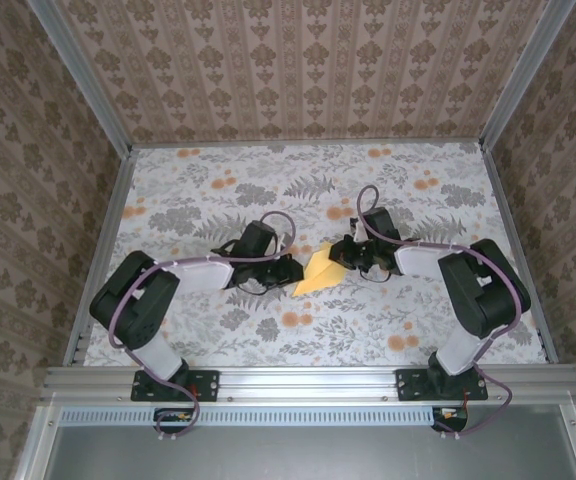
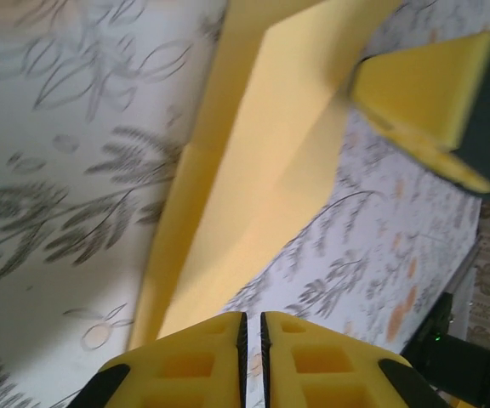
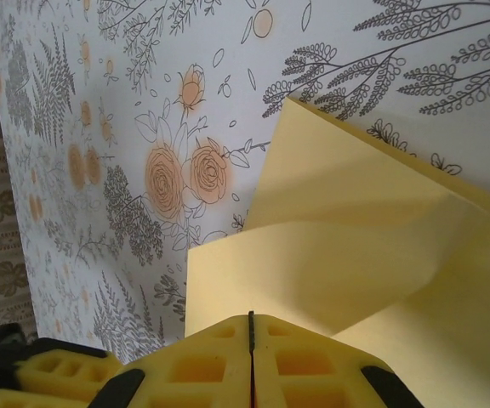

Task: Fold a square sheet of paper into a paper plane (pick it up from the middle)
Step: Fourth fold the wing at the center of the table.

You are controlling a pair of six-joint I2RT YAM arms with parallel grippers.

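The pale-yellow sheet of paper (image 1: 318, 272) lies folded into layered flaps at the middle of the table, between my two grippers. In the right wrist view one flap of the sheet (image 3: 356, 238) rises off the cloth into my right gripper (image 3: 250, 319), which is shut on its edge. The left wrist view shows the creased sheet (image 2: 262, 170) running away from my left gripper (image 2: 253, 327). Its jaws stand a narrow slit apart with only tablecloth between them. The right gripper's yellow fingers (image 2: 424, 85) clamp the far end. From above, the left gripper (image 1: 293, 270) and right gripper (image 1: 346, 262) flank the sheet.
A floral tablecloth (image 1: 268, 190) with orange flower blotches (image 3: 185, 174) covers the table. Patterned walls and metal rails (image 1: 103, 240) close it in on three sides. Both arms reach inward from the near edge.
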